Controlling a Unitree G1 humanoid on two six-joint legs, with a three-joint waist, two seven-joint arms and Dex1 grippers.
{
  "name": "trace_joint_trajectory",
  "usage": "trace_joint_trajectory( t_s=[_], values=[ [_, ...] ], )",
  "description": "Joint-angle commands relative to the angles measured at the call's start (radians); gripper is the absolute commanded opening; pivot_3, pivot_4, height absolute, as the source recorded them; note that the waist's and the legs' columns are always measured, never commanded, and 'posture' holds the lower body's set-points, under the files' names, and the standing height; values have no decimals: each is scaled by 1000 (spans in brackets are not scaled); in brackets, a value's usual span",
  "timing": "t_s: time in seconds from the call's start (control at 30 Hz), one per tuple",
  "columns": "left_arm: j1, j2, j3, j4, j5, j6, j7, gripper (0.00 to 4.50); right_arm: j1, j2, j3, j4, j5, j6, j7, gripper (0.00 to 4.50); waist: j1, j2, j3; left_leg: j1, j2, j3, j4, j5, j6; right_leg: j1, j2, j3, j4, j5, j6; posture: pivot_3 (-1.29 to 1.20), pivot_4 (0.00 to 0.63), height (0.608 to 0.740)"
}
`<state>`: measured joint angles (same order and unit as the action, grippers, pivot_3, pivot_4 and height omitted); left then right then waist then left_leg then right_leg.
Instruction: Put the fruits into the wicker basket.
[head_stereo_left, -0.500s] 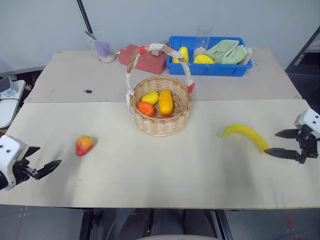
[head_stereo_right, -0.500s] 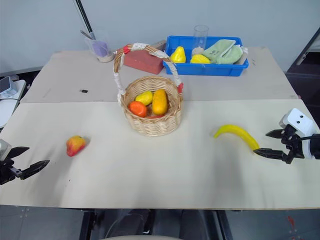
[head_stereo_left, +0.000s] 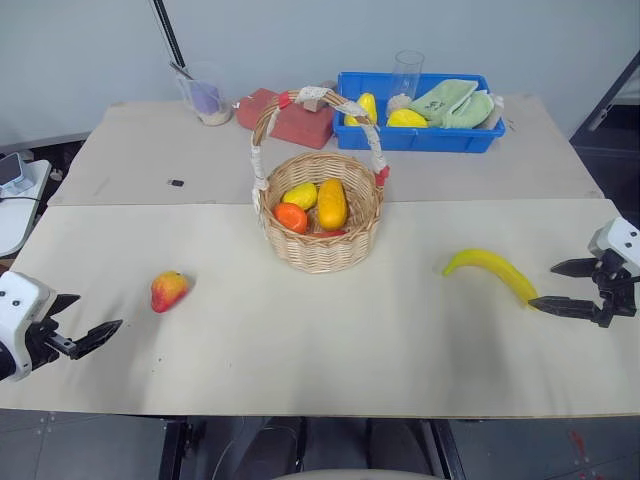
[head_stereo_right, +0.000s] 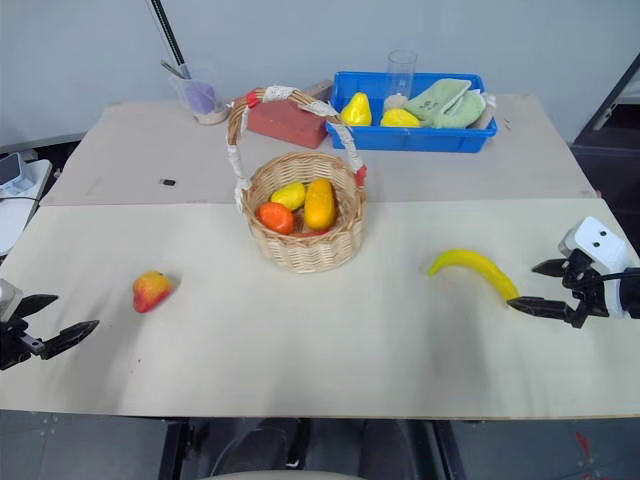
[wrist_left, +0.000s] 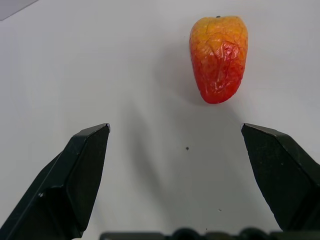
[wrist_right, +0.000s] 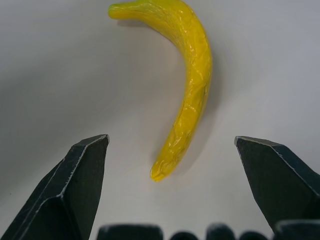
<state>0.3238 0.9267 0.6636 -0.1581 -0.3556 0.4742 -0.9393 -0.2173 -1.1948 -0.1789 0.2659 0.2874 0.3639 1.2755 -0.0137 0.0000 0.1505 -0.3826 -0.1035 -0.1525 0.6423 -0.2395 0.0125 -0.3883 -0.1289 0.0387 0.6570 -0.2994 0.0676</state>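
1. We judge the task partly done: the basket (head_stereo_left: 322, 222) at mid-tabletop (head_stereo_left: 300, 340) already holds an orange fruit, a yellow one and an orange-yellow one.
2. Two fruits are left, as far as we see. The apple (head_stereo_left: 168, 290) lies on the tabletop to the basket's left, well apart from it; the banana (head_stereo_left: 492, 270) lies to its right, also well apart.
3. Our left end effector (head_stereo_left: 82, 322) hangs near the apple with its fingers spread wide and nothing between them. In the left wrist view the apple (wrist_left: 218, 57) sits ahead of the fingertips, untouched.
4. Our right end effector (head_stereo_left: 568, 287) is likewise wide open and empty, just beside the banana's near tip; in the right wrist view the banana (wrist_right: 187, 85) lies between and beyond the fingers.
5. Both grasps and both drops into the basket are not yet done.
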Motion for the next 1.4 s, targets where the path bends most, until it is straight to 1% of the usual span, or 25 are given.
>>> trace_joint_trajectory(
  t_s=[0.03, 0.33, 0.5, 0.7, 0.83, 0.93, 1.03, 1.23, 1.4],
  values=[
    [-4, -5, 23, -6, -11, -29, -11, 4500, -6, -17, -34, -19, 4, -5, 3, 4483, 0, 0, 0, 0, 0, 0, 0, 0, 0, 0, 0, 0, 0, 0, 0, 0, 150, 740],
    [-16, -7, 43, 8, -42, -20, -36, 4500, -1, -9, -36, -28, 9, -6, 0, 4483, 0, 0, 0, 0, 0, 0, 0, 0, 0, 0, 0, 0, 0, 0, 0, 0, 150, 740],
    [-41, -24, 18, -43, -89, 28, -17, 4500, -7, 5, -45, -51, 37, 0, 13, 4483, 0, 0, 0, 0, 0, 0, 0, 0, 0, 0, 0, 0, 0, 0, 0, 0, 150, 740],
    [-129, -86, -76, -84, -97, 63, 68, 4500, -4, 28, -75, -215, 140, 66, 48, 4483, 1, 0, 0, 0, 0, 0, 0, 0, 0, 0, 0, 0, 0, 0, 1, 0, 150, 740],
    [-179, -117, -135, -75, -88, 67, 110, 4500, -32, 45, -71, -403, 242, 169, 30, 4483, 0, -2, 0, 0, 1, 0, 0, 0, 0, 0, 1, 0, 0, 0, 1, 0, 150, 740],
    [-227, -146, -174, -31, -77, 49, 147, 4500, -99, 69, -36, -533, 303, 225, 2, 4483, 0, -1, 0, 0, 1, 0, 0, 0, 0, 0, 1, 1, 0, 0, 1, 0, 150, 740],
    [-261, -167, -217, 9, -59, 33, 160, 4500, -195, 105, 18, -595, 313, 243, -34, 4483, 1, -3, -1, 0, 1, 0, 0, 0, 0, 0, 1, 1, 1, 1, 1, 0, 150, 740],
    [-315, -202, -255, 82, -34, 6, 205, 4500, -354, 192, 68, -642, 406, 312, -58, 4483, 2, -6, 0, -1, 0, 0, 0, 0, 0, -1, 1, 1, 0, 1, 2, 0, 150, 740],
    [-350, -231, -290, 128, -19, -5, 228, 4500, -422, 268, 115, -633, 410, 303, -73, 4483, 4, -7, 0, -1, 0, 0, 1, 0, 0, -1, 0, 1, 0, 1, 2, 0, 150, 740]
  ],
)
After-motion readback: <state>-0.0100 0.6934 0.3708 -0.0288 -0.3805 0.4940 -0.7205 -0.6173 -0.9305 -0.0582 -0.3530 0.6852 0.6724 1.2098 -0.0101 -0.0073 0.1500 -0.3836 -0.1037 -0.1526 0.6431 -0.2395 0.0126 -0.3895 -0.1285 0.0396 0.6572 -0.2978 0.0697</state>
